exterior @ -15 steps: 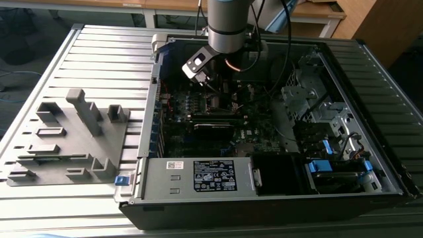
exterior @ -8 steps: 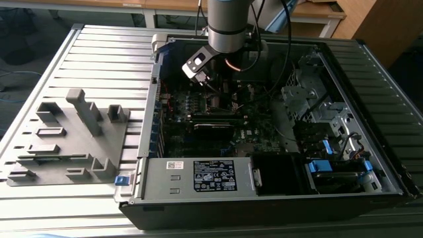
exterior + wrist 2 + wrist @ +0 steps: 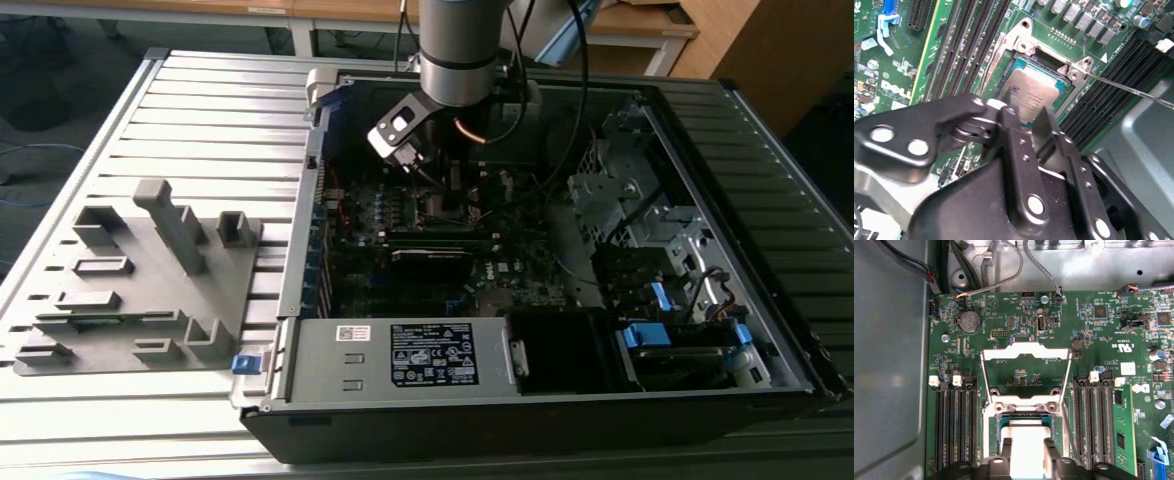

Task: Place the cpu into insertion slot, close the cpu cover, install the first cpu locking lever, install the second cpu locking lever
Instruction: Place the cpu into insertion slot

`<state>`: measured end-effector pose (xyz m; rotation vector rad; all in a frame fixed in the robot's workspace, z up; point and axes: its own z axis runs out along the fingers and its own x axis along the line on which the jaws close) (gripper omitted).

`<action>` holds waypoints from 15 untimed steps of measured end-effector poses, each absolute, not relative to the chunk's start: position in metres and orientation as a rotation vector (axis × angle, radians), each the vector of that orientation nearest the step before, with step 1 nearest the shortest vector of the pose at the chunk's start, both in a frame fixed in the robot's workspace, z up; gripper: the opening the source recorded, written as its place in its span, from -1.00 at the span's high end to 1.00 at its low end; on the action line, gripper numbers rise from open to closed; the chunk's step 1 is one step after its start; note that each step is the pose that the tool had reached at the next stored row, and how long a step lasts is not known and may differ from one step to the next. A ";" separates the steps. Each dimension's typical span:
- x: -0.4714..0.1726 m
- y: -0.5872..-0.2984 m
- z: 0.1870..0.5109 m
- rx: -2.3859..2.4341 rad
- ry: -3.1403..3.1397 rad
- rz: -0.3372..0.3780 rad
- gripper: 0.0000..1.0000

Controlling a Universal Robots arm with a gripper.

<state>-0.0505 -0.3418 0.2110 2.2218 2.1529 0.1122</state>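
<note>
Table [image 3: 174, 110]: you have a grey slatted top carrying the whole job.
Case [image 3: 534, 425]: it lies open on the table, with the board facing up.
Arm [image 3: 461, 50]: it reaches down from above into the far half of the case.
Rack [image 3: 147, 290]: a grey moulded holder sits on the table at the exterior view's left of the case, well apart from the arm.
Supply box [image 3: 400, 360]: a metal box with a white label sits in the near bay of the case.
Board [image 3: 1094, 340]: it is green and lies flat on the case floor.
Memory slots [image 3: 956, 425]: black banks run along both sides of the slot, and one bank holds a stick [image 3: 1121, 430].
Gripper [image 3: 1027, 450]: it hangs low over the slot, its tip at the cpu.
Cover [image 3: 1026, 351]: it stands raised and open, clear of the cpu, and you see the board through its window.
Slot [image 3: 1039, 65]: it is uncovered, and the cpu sits inside its rim.
Cpu [image 3: 1029, 95]: it lies flat in the slot, grey top up.
Lever [image 3: 1129, 90]: a thin rod runs from the slot's corner out over the memory slots.
Jaws: they stand free of the cpu.
</note>
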 end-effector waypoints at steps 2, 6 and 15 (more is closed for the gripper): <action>-0.051 -0.342 0.211 2.222 2.153 0.112 0.41; -0.051 -0.342 0.211 2.222 2.153 0.112 0.76; -0.051 -0.342 0.212 2.225 2.156 0.106 0.79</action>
